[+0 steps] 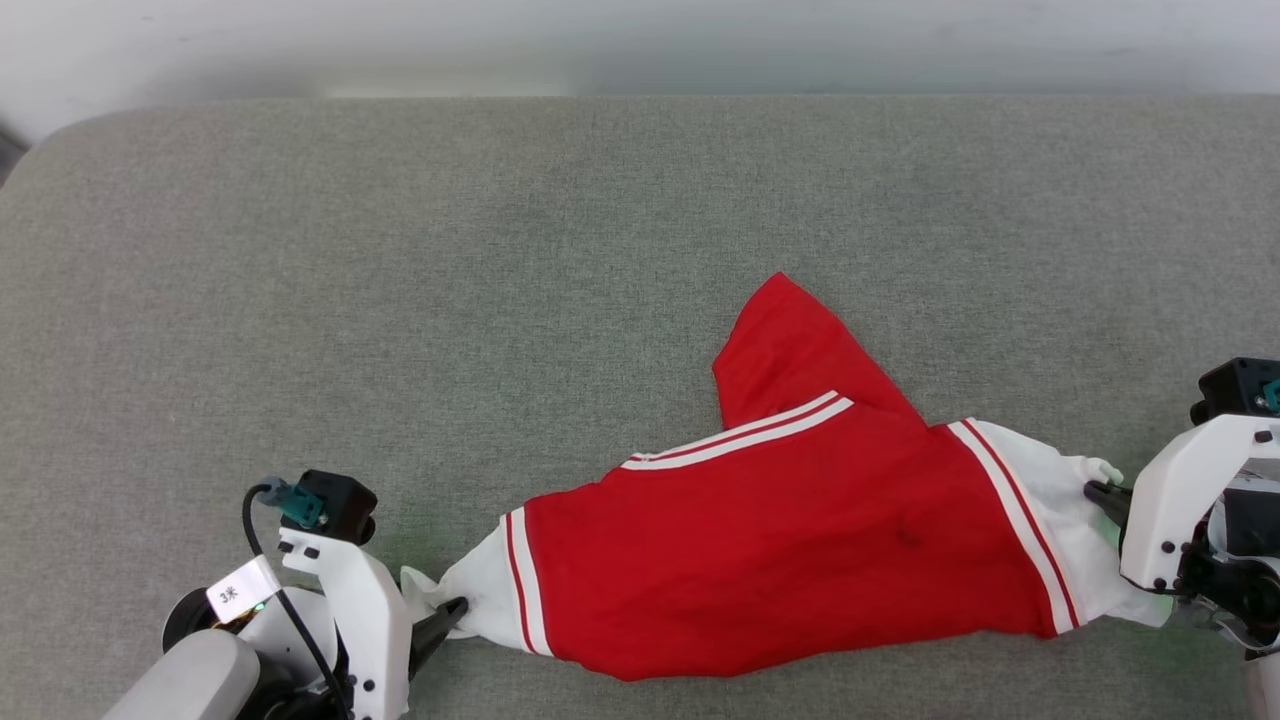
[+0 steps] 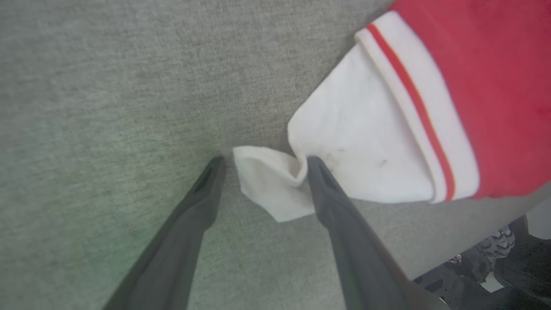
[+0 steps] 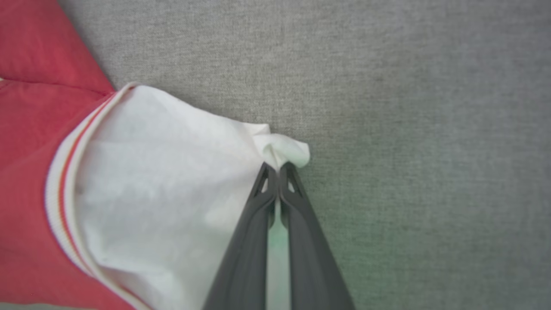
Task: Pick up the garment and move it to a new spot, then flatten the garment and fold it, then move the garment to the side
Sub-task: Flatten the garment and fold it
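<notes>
Red garment (image 1: 800, 560), one sleeve gripped

The garment lies rumpled on the grey cushion (image 1: 400, 300), low and right of centre. The right gripper (image 3: 277, 170) pinches one white sleeve tip (image 3: 282, 151); the left gripper (image 2: 264, 162) stands spread astride the other. Flattening probably wants the left closed on cloth first, then an even, low outward pull.

garment (image 1: 800, 540) stretched on grey cushion (image 1: 400, 300) | left tool (image 1: 445, 615) at one sleeve | right tool (image 1: 1100, 492) at other
</notes>
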### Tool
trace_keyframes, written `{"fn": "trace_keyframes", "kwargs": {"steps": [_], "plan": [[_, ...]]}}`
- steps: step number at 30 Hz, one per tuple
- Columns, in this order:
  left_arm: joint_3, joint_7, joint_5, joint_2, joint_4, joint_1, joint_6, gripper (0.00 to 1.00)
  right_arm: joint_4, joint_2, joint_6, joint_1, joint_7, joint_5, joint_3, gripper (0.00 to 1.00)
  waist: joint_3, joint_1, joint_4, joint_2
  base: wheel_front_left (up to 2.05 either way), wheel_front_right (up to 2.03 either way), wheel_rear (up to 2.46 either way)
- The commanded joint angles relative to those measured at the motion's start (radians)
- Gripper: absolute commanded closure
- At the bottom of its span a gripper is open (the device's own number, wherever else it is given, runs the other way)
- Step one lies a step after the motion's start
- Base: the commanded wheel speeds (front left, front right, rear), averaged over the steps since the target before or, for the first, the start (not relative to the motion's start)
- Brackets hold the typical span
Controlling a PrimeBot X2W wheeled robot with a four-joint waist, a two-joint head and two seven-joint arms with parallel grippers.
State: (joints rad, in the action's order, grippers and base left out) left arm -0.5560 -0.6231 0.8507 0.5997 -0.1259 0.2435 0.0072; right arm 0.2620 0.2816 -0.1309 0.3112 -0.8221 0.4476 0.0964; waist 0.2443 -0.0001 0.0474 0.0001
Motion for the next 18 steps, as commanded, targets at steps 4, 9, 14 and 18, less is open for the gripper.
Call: {"fn": "trace_keyframes", "kwargs": {"steps": [4, 9, 14, 18], "plan": [[-0.048, -0.005, -0.008, -0.049, -0.068, -0.013, -0.013, 1.00, -0.004, -0.001, 0.000, 0.007, 0.013, 0.001, -0.003, 1.00, -0.007, 0.0001, -0.004, -0.0001, 0.00, 0.00, 0.00], [-0.021, 0.053, -0.038, -0.037, -0.083, 0.019, -0.002, 1.00, -0.004, 0.002, 0.000, 0.005, 0.028, 0.000, -0.017, 1.00, -0.045, 0.0001, -0.014, -0.0001, 0.00, 0.00, 0.00], [0.020, 0.161, -0.102, -0.014, -0.066, 0.068, 0.033, 1.00, -0.010, 0.009, 0.000, 0.017, 0.064, -0.012, -0.030, 1.00, -0.094, 0.0001, -0.027, -0.0001, 0.00, 0.00, 0.00], [0.055, 0.247, -0.135, -0.015, -0.061, 0.103, 0.060, 1.00, -0.002, 0.003, 0.000, 0.039, 0.109, -0.029, -0.038, 1.00, -0.138, 0.0001, -0.046, -0.0001, 0.00, 0.00, 0.00]]}}
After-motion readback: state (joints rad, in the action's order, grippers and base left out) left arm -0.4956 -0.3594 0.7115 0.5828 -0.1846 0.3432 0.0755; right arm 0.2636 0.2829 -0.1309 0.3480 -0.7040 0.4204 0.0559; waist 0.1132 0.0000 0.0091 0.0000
